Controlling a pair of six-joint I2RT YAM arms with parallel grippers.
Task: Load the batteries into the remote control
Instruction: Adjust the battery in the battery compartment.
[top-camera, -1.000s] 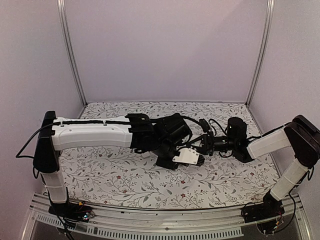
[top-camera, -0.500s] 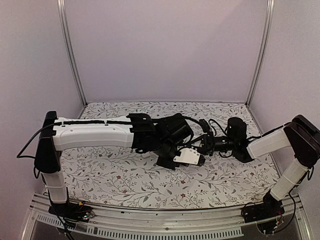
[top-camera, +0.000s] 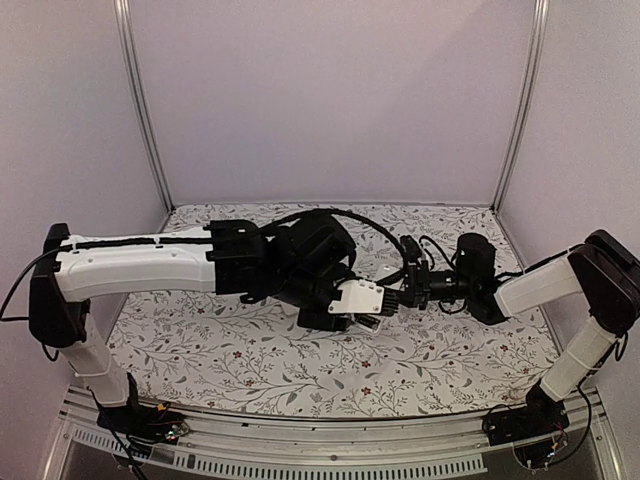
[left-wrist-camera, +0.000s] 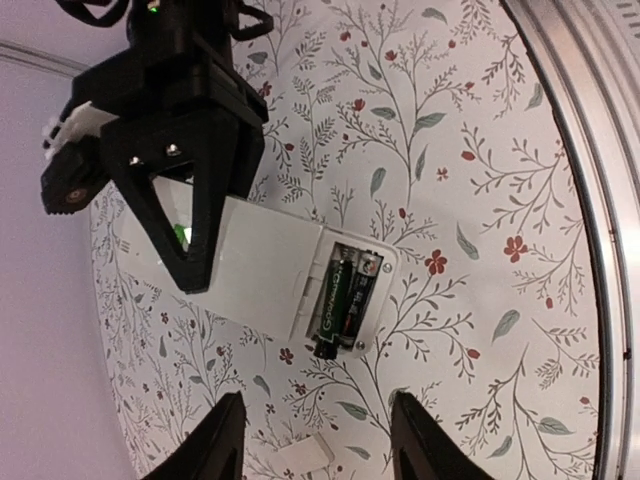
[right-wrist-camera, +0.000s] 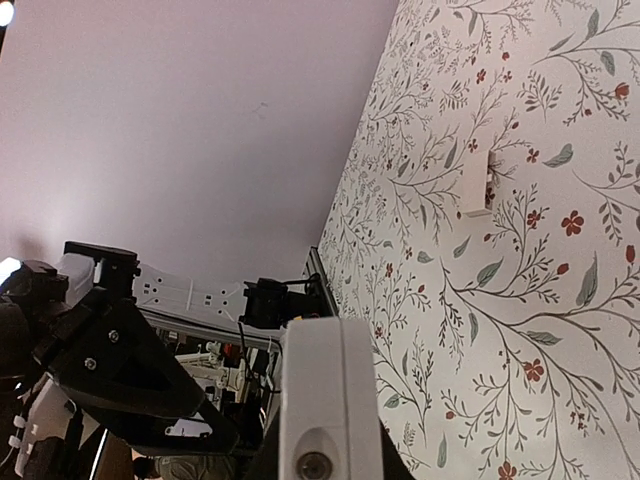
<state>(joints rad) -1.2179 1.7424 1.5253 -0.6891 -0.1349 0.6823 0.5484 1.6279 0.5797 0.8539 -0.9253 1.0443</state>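
Note:
The white remote control (top-camera: 360, 298) is held by its display end in my right gripper (top-camera: 393, 298), well above the table. In the left wrist view the remote control (left-wrist-camera: 265, 265) shows its back, with the compartment open. The two dark batteries (left-wrist-camera: 345, 295) lie side by side in it, and one battery's end reaches over the rim. My left gripper (left-wrist-camera: 320, 445) is open and empty, a short way off the compartment end; it also shows in the top view (top-camera: 325, 318). In the right wrist view the remote (right-wrist-camera: 325, 390) fills the jaws end-on.
The small white cover plate (left-wrist-camera: 305, 457) lies on the floral table cloth (top-camera: 250, 360) near my left fingers, and also shows in the right wrist view (right-wrist-camera: 478, 185). A metal rail (top-camera: 300, 458) runs along the table's front edge.
My left arm has moved up a little. The remote in my right gripper has hardly moved.

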